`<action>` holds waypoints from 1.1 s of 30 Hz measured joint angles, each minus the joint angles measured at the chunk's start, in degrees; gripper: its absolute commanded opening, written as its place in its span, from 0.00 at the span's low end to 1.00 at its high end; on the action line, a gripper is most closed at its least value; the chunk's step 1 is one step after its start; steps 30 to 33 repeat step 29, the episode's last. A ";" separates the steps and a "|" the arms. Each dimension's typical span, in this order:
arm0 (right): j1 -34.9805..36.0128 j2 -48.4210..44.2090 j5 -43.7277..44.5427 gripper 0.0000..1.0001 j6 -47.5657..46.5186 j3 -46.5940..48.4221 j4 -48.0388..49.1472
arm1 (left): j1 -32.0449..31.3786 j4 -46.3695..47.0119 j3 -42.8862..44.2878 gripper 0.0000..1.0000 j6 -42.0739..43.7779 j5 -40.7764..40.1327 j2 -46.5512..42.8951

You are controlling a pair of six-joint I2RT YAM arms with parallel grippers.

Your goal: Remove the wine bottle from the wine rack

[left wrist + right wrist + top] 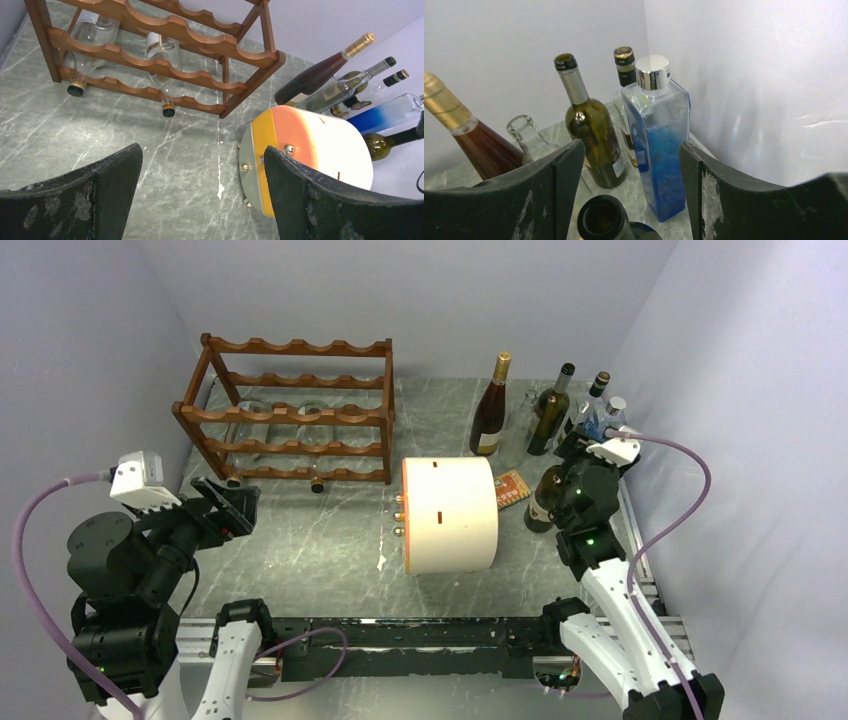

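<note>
Top external view puts the wine rack (290, 410) at the far left of the desk (330, 540). Two clear glass bottles lie on their sides low in it, their capped necks poking out past the lowest front rail. One bottle (94, 31) sits toward the rack's left end and the other bottle (161, 47) near its middle. Which of the two the task means I cannot tell.

The left jaws stand wide apart and empty, just in front of the rack and aimed at it. The right jaws are also spread and grip nothing. They hover well to the right of the rack, over a cluster of standing bottles (596, 135).

Either racked bottle looks stiff, smooth and breakable, and probably light if it is as empty as it appears. The exposed neck just behind the cap seems the best hold, being narrow enough for the jaws. A straight pull along the bottle's length should slide it out of the scallops, though the glass may slip.
</note>
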 measured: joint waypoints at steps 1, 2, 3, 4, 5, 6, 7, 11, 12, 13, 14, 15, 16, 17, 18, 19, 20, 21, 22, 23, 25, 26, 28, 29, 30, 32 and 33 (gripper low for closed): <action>0.00 -0.55 -0.24 0.73 -0.04 0.55 -0.96 | 0.00 0.00 -0.24 0.94 0.00 0.13 -0.02; -0.02 -0.98 -0.61 0.74 -0.02 1.40 -2.19 | 0.00 0.04 -0.39 0.94 -0.02 0.22 0.00; -0.02 -1.29 -1.20 0.74 0.09 2.56 -3.65 | 0.00 0.02 -0.44 0.94 -0.02 0.26 0.02; -0.04 -1.44 -2.10 0.74 0.37 4.17 -5.46 | 0.00 0.13 -0.42 0.94 -0.02 0.39 0.04; -0.07 -1.44 -3.21 0.75 0.81 6.38 -7.61 | 0.00 0.31 -0.39 0.94 -0.04 0.50 0.07; -0.07 -1.42 -4.61 0.76 1.57 8.87 -9.70 | 0.00 0.46 -0.28 0.94 -0.04 0.61 0.17; -0.07 -1.36 -6.47 0.77 2.58 12.00 -12.28 | 0.00 0.55 0.07 0.94 -0.13 0.72 0.55; -0.07 -1.11 -15.04 0.81 6.36 23.21 -20.68 | 0.00 2.21 3.15 0.96 -0.35 1.03 3.17; -0.07 -0.92 -17.94 0.82 7.63 26.91 -23.04 | 0.00 3.10 4.26 0.97 -0.37 1.07 4.07; -0.07 -0.87 -19.89 0.83 8.46 29.31 -24.44 | 0.00 4.15 5.42 0.97 -0.35 1.11 4.96; -0.07 -0.87 -22.43 0.84 9.51 32.17 -26.60 | 0.00 5.68 6.80 0.97 -0.22 1.16 5.97; -0.07 -0.90 -24.79 0.85 10.40 34.69 -28.46 | 0.00 7.39 8.24 0.97 0.15 1.20 7.04; -0.07 -1.03 -26.99 0.86 11.21 36.87 -30.42 | 0.00 9.09 9.75 0.97 0.70 1.25 8.17; -0.07 -1.29 -29.46 0.88 12.02 39.15 -32.63 | 0.00 10.54 11.23 0.97 1.18 1.36 9.33; -0.07 -1.55 -30.97 0.90 12.41 40.57 -34.16 | 0.00 12.07 13.00 0.97 1.73 1.57 10.69; -0.07 -1.90 -33.07 0.97 12.74 42.40 -36.41 | -0.02 13.70 14.62 0.97 2.27 1.81 12.04; -0.07 -2.19 -34.25 0.99 12.87 43.54 -37.92 | 0.00 15.41 15.93 0.99 2.80 2.19 13.27; -0.07 -2.47 -35.41 1.00 12.92 44.72 -39.60 | 0.00 17.35 16.68 1.00 3.34 2.45 14.23; -0.07 -2.71 -36.02 1.00 12.79 45.46 -40.76 | -0.02 19.58 16.83 0.99 3.87 2.62 14.91; -0.07 -2.93 -36.41 1.00 12.66 46.34 -42.34 | -0.02 21.59 16.52 0.99 4.26 2.73 15.26; -0.07 -3.13 -36.48 1.00 12.22 47.69 -44.98 | -0.02 25.88 14.62 0.99 4.83 3.26 15.28; -0.07 -3.15 -36.46 1.00 12.04 48.04 -45.81 | -0.02 28.13 13.31 0.99 5.05 3.74 15.08; -0.07 -3.37 -36.04 1.00 11.58 48.11 -47.28 | -0.15 31.01 11.82 0.99 5.49 5.07 15.19; -0.07 -3.50 -35.76 1.00 11.28 47.82 -47.82 | -0.52 32.11 11.56 0.99 5.68 5.77 15.56; -0.07 -3.50 -35.76 1.00 11.28 47.82 -47.82 | -0.52 32.11 11.56 0.99 5.68 5.77 15.56; -0.07 -3.50 -35.76 1.00 11.28 47.82 -47.82 | -0.52 32.11 11.56 0.99 5.68 5.77 15.56; -0.07 -3.50 -35.76 1.00 11.28 47.82 -47.82 | -0.52 32.11 11.56 0.99 5.68 5.77 15.56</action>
